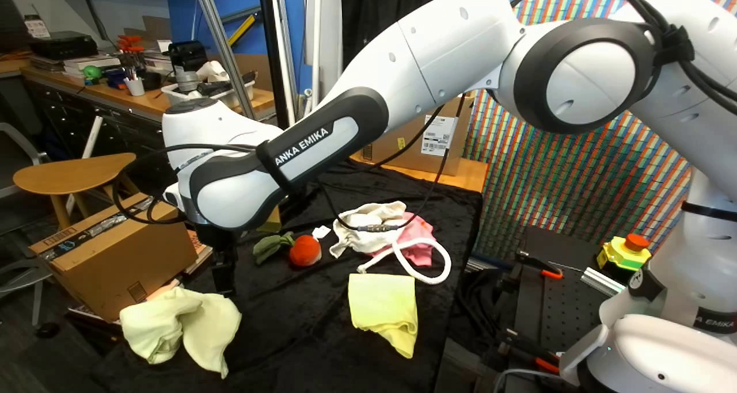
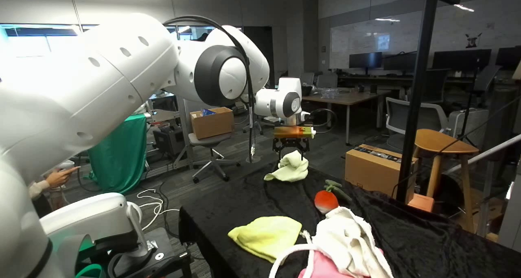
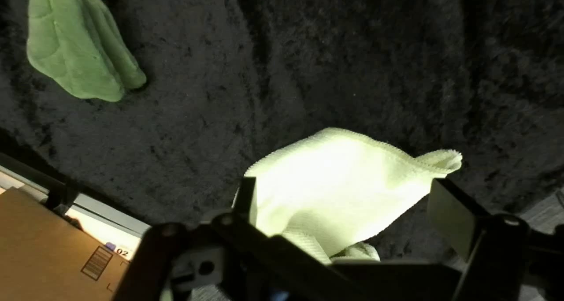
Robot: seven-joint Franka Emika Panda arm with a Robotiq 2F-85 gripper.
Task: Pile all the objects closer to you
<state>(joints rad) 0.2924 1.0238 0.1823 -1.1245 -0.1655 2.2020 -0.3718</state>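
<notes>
A pale yellow-green cloth [image 1: 184,327] lies crumpled near the table's far end from the robot base; it also shows in the wrist view [image 3: 335,182]. My gripper [image 3: 343,186] is open, its fingers on either side of this cloth in the wrist view. In an exterior view the fingertips [image 2: 291,158] are at the cloth; contact is unclear. A brighter yellow cloth [image 1: 383,306] lies nearer the base. A white cloth [image 1: 360,243] with a white cord lies on a pink cloth [image 1: 420,246]. A red plush vegetable [image 1: 305,251] with green leaves [image 3: 75,50] lies between.
The table has a black velvet cover [image 1: 288,335]. A cardboard box [image 1: 121,255] stands beside the table edge near the gripper, and shows in the wrist view [image 3: 48,248]. A dark post [image 2: 415,107] and a wooden stool [image 2: 443,141] stand beyond. A cable hangs from the arm.
</notes>
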